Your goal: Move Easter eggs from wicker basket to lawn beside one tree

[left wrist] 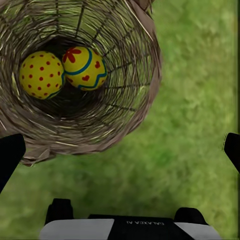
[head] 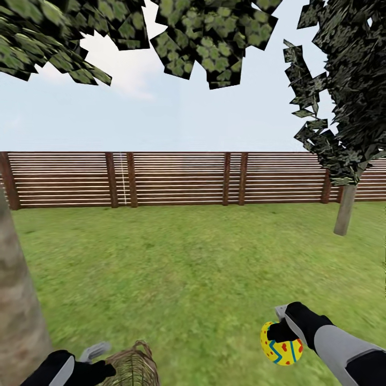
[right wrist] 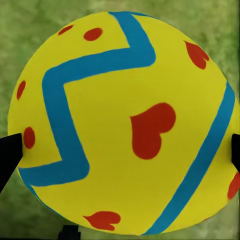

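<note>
The right gripper (head: pixel 281 333) pinches one Easter egg (head: pixel 281 344) between its fingers and holds it above the lawn (head: pixel 193 268), low at the right of the head view. In the right wrist view that egg (right wrist: pixel 122 122) sits squarely between the two dark fingertips (right wrist: pixel 9 152), one at each flank, its yellow shell crossed by a blue zigzag band and marked with red hearts and dots, with grass behind it.

The left gripper (left wrist: pixel 120 152) is spread wide, its fingers well apart, with bare grass between them. It hovers just beside the wicker basket (left wrist: pixel 142 60), whose mouth faces the wrist camera. Two more eggs lie touching at the basket's bottom: a dotted egg (left wrist: pixel 41 75) and a banded egg (left wrist: pixel 85 67).

In the head view the basket (head: pixel 134 367) is at the bottom edge, right next to the left gripper (head: pixel 99 360) and well apart from the held egg. A thick tree trunk (head: pixel 16 300) rises at the left edge, near the basket. A second, thinner trunk (head: pixel 344 209) stands far off at the right, before the slatted wooden fence (head: pixel 177 179).
</note>
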